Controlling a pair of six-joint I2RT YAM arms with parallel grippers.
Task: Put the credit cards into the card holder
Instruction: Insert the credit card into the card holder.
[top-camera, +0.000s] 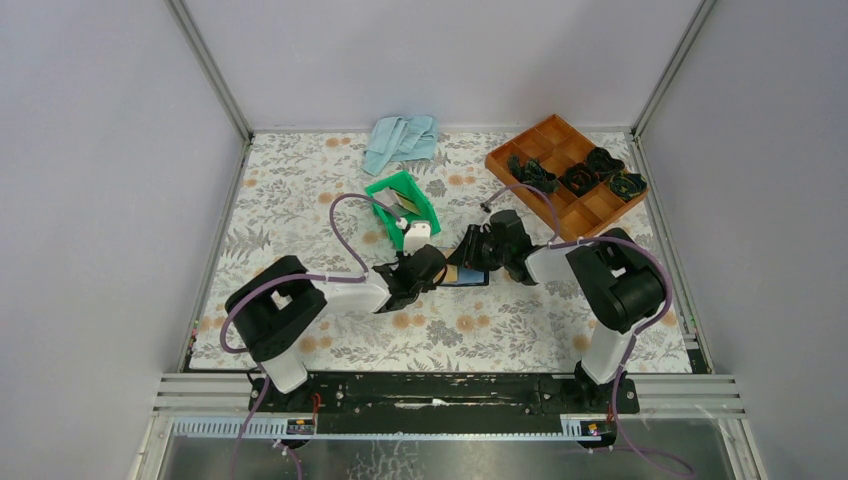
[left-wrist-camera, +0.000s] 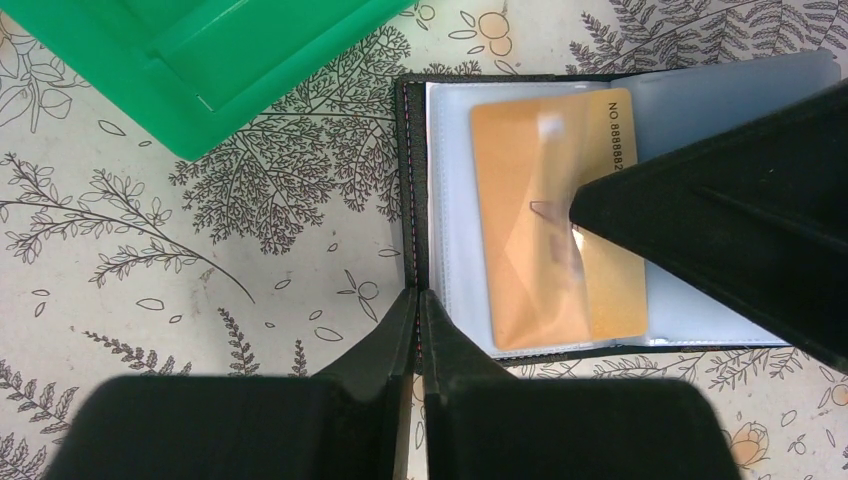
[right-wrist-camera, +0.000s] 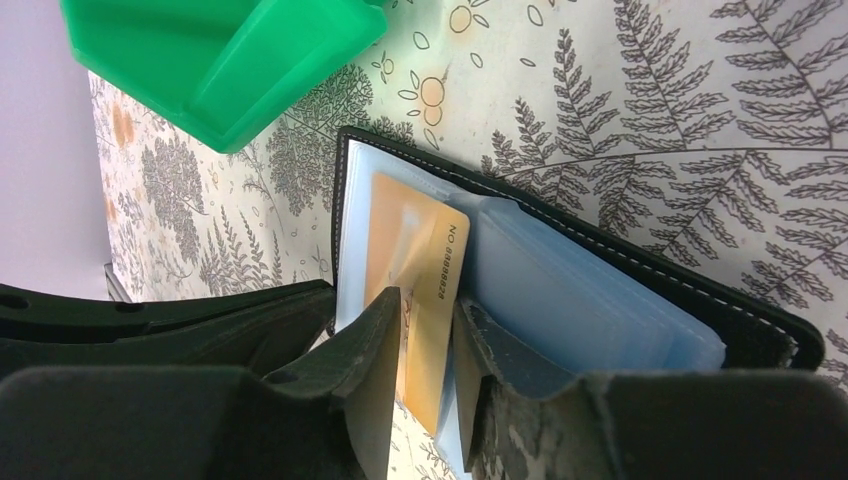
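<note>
We are in the seating step for one card. The holder (left-wrist-camera: 450, 200) lies open on the surface (left-wrist-camera: 200, 300), about mid-table, just near and right of the green bin (left-wrist-camera: 250, 60). Its clear sleeves face up.

The gold card (left-wrist-camera: 530, 200) lies flat on the left leaf of the holder. It looks to be part way into a sleeve, with its right end sticking out. We cannot tell how deep it sits.

The left end effector (left-wrist-camera: 419, 300) has its fingers together on the near-left edge of the holder's black cover, and this seems to pin the holder in place. The right end effector (right-wrist-camera: 428, 300) has its fingers apart, one on each side of the card's free end. A gap shows on both sides, so it is not gripping the card.

We judge the task to be early. One card is going in, and a tan piece in the bin, seen from above, may be a second card (top-camera: 405, 205).

The next move calls for a gentle push toward the holder's left outer edge, keeping the card flat so it slides under the sleeve's lip and does not buckle it. The left end effector should stay clamped so the holder does not slide. After that the right arm can lift clear and go to the bin.
</note>
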